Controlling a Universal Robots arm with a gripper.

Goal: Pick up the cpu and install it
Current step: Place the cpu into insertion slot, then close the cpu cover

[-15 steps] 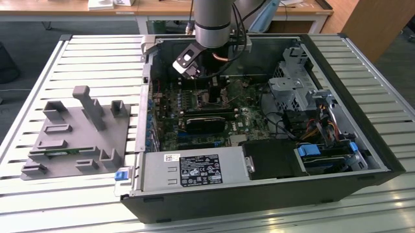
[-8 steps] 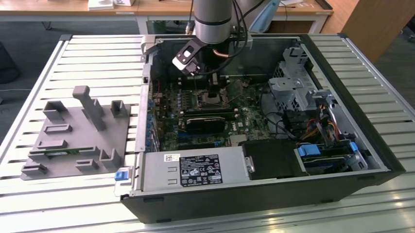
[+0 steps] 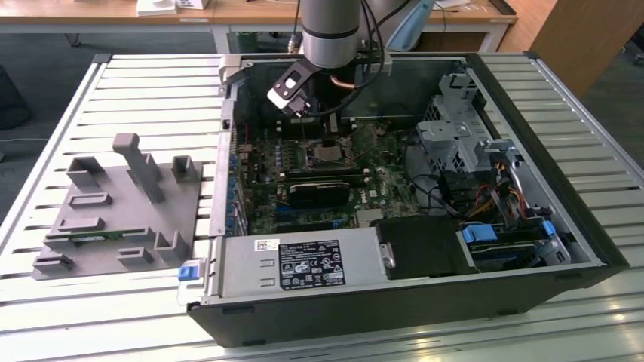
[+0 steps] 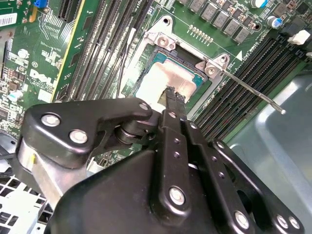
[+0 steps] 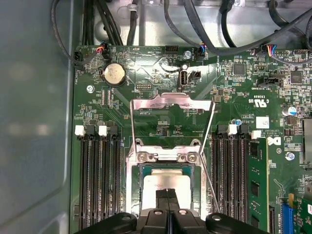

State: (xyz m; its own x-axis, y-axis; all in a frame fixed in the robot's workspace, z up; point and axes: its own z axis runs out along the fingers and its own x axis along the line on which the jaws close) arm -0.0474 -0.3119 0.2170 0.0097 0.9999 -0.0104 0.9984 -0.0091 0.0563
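The cpu (image 5: pixel 165 181) lies flat in the motherboard socket, its silver top framed by a thin green rim, also visible in the second wrist view (image 4: pixel 158 78). The socket's metal load plate (image 5: pixel 173 105) is flipped up and its thin lever (image 4: pixel 248 87) stands free. My gripper (image 5: pixel 168 201) hangs straight over the cpu with its two black fingers pressed together, tips at or just above the chip's top; I cannot tell whether they touch. In the exterior view my gripper (image 3: pixel 327 139) reaches down into the open computer case (image 3: pixel 584 249) above the socket (image 3: pixel 328 156).
Black memory slots (image 5: pixel 100 180) run along both sides of the socket. A black block (image 3: pixel 317 188) sits on the board in front of the socket. The drive cage (image 3: pixel 453 136) and power supply (image 3: pixel 302 264) crowd the case. A grey fixture (image 3: pixel 111 211) holding a green stick (image 3: pixel 96 237) stands outside.
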